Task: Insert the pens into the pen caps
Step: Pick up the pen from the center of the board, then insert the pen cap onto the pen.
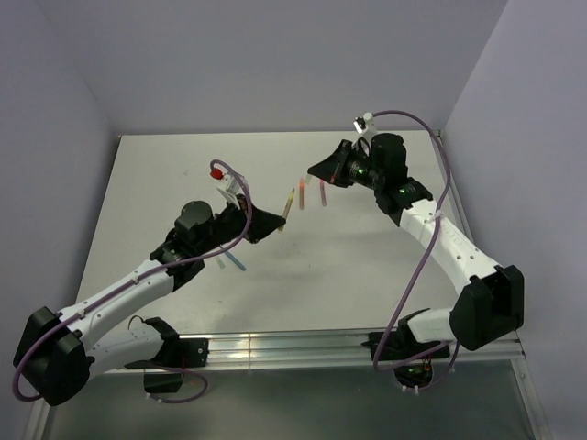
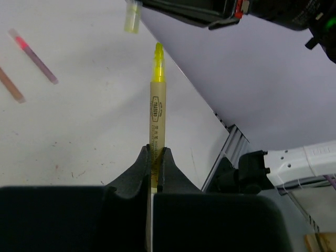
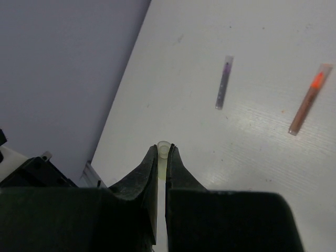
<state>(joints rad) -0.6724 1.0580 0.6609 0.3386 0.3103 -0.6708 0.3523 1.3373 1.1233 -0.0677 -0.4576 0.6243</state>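
Note:
My left gripper (image 2: 156, 150) (image 1: 273, 225) is shut on a yellow pen (image 2: 156, 105) (image 1: 288, 203), its bare yellow tip pointing away from the fingers. Just beyond that tip hangs a yellow-green pen cap (image 2: 132, 17). My right gripper (image 3: 164, 148) (image 1: 318, 170) is shut on this cap (image 3: 164, 151), whose open end sticks out past the fingertips. A grey-purple pen (image 3: 224, 82) (image 2: 38, 59) and an orange pen (image 3: 308, 100) (image 2: 10, 85) lie on the white table. Under the left arm lies a blue pen (image 1: 235, 261).
The white table (image 1: 367, 266) is walled on three sides by pale purple panels. A metal rail (image 1: 303, 350) runs along its near edge. In the top view the two arms face each other above the table's middle.

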